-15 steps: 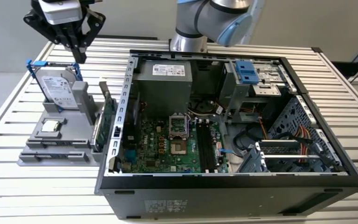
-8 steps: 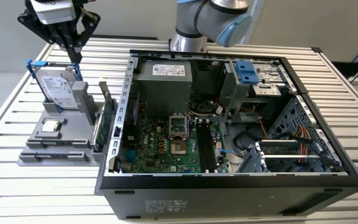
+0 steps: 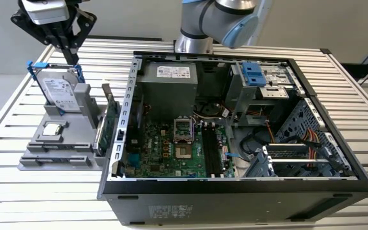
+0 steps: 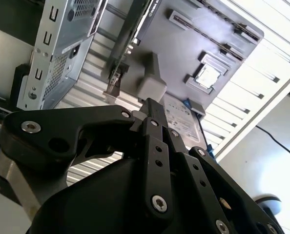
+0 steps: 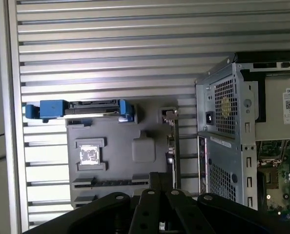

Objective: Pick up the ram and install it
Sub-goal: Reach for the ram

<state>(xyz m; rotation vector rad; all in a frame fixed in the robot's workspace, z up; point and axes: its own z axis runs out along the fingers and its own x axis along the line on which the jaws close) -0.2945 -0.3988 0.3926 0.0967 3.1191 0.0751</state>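
The ram (image 5: 111,182) shows as a slim dark strip standing on edge in a long slot of the grey fixture (image 3: 59,143), on the side of the processor chip away from the hard drive; the second wrist view has the ram (image 4: 208,31) too. My gripper (image 3: 73,58) hangs high over the middle of the fixture, between the ram and the hard drive (image 3: 63,93) in its blue frame. Its black fingers (image 4: 152,122) meet at the tips with nothing between them. In the first wrist view the gripper (image 5: 155,176) points down at the fixture (image 5: 145,126).
A green card with a metal bracket (image 3: 110,124) stands on edge between the fixture and the open computer case (image 3: 117,120). The motherboard (image 3: 171,148) with its dark memory slots (image 3: 212,148) lies inside. All rests on a slatted metal table (image 3: 43,196).
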